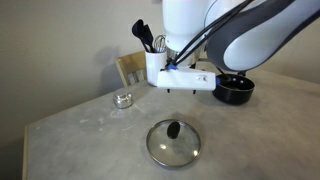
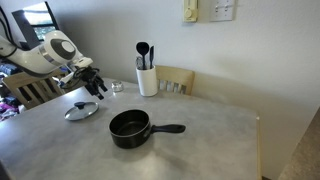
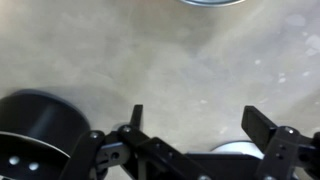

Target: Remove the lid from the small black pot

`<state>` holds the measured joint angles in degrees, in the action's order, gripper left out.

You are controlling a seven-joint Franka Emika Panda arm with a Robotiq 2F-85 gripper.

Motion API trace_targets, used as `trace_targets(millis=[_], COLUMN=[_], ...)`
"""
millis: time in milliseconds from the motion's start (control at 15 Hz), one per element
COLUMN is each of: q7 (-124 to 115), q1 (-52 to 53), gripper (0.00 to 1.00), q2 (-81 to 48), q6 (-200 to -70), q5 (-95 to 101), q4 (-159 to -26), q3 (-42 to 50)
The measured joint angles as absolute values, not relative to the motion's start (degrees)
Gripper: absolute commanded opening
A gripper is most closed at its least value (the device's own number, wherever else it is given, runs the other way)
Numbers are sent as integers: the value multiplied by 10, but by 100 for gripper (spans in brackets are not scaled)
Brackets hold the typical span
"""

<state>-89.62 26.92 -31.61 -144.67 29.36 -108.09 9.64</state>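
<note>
While the lid (image 1: 174,142) lies off the small black pot (image 2: 130,128), the hand (image 2: 93,82) hangs wide, empty, near a metal cup (image 1: 123,99).

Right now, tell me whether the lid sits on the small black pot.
No, the lid lies flat on the table, apart from the small black pot, which stands open.

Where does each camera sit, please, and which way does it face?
Exterior view: beside the arm, looking over the lid; white arm fills the top.
Exterior view: farther off, facing the wall; small black pot central, arm at one edge.
Wrist view: looks down at the tabletop; open end effector at bottom.
Both exterior views show lid and pot.
</note>
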Motion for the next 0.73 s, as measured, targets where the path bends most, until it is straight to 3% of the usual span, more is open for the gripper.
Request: trace_targets(millis=[467, 733], q7=[-639, -618], q1=[201, 190], gripper=[100, 100], q2=[-244, -238], q6=[-1447, -1447], q5=[222, 219], q4=[-1078, -1081], q3=[-2, -12])
